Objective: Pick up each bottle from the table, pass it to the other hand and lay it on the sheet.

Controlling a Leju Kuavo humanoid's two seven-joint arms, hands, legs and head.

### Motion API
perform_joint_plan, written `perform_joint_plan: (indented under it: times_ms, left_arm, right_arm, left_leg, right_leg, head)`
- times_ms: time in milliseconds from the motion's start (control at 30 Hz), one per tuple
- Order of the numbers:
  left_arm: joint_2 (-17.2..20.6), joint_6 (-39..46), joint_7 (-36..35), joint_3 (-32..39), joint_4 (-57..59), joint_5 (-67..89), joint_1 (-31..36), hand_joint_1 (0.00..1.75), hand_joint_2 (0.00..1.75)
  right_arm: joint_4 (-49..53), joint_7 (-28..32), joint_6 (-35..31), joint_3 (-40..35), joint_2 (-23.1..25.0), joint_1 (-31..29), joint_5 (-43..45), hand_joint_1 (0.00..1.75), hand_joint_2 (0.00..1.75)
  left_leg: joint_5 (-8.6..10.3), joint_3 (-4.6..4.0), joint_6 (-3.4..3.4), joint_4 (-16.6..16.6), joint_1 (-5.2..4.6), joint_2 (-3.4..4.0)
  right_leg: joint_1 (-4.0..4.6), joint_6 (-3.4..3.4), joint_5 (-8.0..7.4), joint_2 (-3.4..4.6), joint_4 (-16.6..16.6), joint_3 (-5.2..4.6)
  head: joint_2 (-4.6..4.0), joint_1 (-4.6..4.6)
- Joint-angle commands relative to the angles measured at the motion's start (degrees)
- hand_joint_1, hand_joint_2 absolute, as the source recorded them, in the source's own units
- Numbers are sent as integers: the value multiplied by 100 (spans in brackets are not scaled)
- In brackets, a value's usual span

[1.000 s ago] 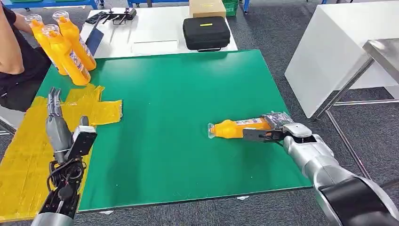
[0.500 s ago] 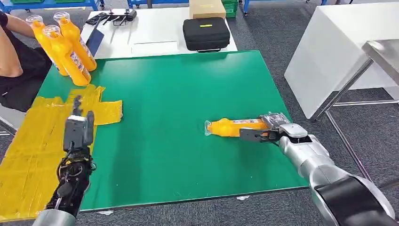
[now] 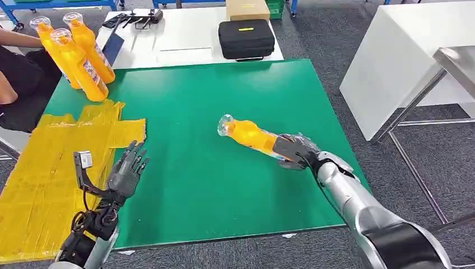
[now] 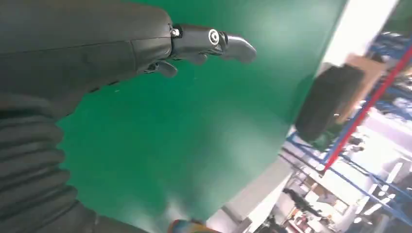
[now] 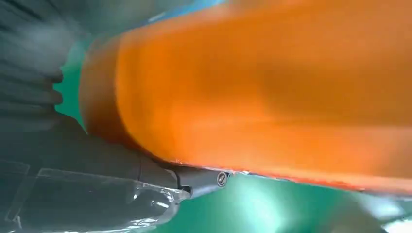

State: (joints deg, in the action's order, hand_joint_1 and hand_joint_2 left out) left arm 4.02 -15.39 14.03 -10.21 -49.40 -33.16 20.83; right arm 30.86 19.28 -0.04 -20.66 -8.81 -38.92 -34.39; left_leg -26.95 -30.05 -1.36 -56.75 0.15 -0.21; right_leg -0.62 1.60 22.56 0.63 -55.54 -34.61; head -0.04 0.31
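Four orange bottles in all: three standing bottles (image 3: 75, 53) clustered upright at the far left corner of the green table (image 3: 196, 185), just beyond the yellow sheet (image 3: 39, 168), and one held bottle (image 3: 249, 136) gripped near its base by the right hand (image 3: 296, 151). Held bottle raised above the table's right half, tilted, clear cap end pointing up and toward the left; in the right wrist view, a blurred orange body (image 5: 272, 87) pressed close against the palm. Right arm reaching in from the lower right, silver forearm angled toward the table's middle. Left hand (image 3: 127, 171) holding nothing, fingers spread and pointing up and forward, hovering at the near left where the sheet's edge meets the bare green surface; in the left wrist view, dark fingers (image 4: 214, 41) extended over the green. One black case (image 3: 245, 38) and one cardboard box (image 3: 246, 8) on a white table (image 3: 185, 42) behind. One person's arm (image 3: 11, 67) at the far left edge.
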Motion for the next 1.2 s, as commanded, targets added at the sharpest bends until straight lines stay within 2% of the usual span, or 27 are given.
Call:
perform_joint_plan:
  times_ms: [33,133,200,267,333,367,600,800,933,1200]
  left_arm:
    - [-136,62,-9,-413,907,-45,376,0,175]
    - [-166,86,30,-459,832,3,336,0,175]
    - [-329,236,165,-601,696,216,353,0,175]
    - [-478,532,338,-814,570,554,422,0,175]
    - [-651,1052,547,-1059,327,1049,477,0,175]
    - [-721,1184,552,-1100,205,1132,476,0,175]
    - [-705,1255,511,-1071,96,1173,429,0,175]
    - [-937,1777,789,-1171,-270,1644,535,0,175]
    - [-1006,1585,668,-1100,-536,1374,431,0,175]
    - [-1100,1336,596,-1198,-1043,1096,337,0,175]
  right_arm:
    - [736,-70,-22,338,366,16,263,175,175]
    - [690,-34,-18,379,425,-40,390,175,175]
    - [691,-49,-77,365,655,-98,504,175,175]
    - [706,-220,-202,290,899,-155,499,175,175]
    - [521,-515,-257,162,1167,-347,455,175,175]
    - [395,-589,-262,117,1270,-443,445,175,175]
    - [211,-553,-292,73,1282,-524,490,175,175]
    - [-365,-920,-210,-129,1814,-707,389,175,175]
    - [-760,-1013,-114,-203,2022,-815,377,175,175]
    - [-889,-1054,-65,-329,2175,-693,296,175,175]
  left_leg:
    - [-8,7,4,3,2,5]
    - [-8,2,4,5,4,1]
    - [-9,-4,6,2,4,1]
    - [-4,-26,4,0,-1,4]
    - [-17,-6,11,-1,6,9]
    - [-5,-34,4,-5,-2,4]
    - [-4,-31,3,0,-1,2]
    - [-13,-25,6,-7,5,11]
    - [-8,-26,6,-2,4,10]
    - [-2,-36,2,0,1,-2]
  right_leg:
    - [2,-3,6,0,3,6]
    - [2,-4,7,-5,5,3]
    - [2,-5,8,-7,3,-2]
    - [-6,-3,3,-1,0,-24]
    - [2,-10,14,-1,-1,-7]
    - [-8,-3,3,0,-5,-33]
    - [-4,-2,3,-2,0,-30]
    - [2,-4,8,4,-5,-24]
    - [-1,-5,6,3,-3,-28]
    - [-4,-2,3,-6,0,-32]
  head:
    - [0,0]
    - [0,0]
    - [0,2]
    - [0,0]
    - [0,0]
    - [0,2]
    - [0,0]
    - [0,0]
    - [0,-2]
    - [0,2]
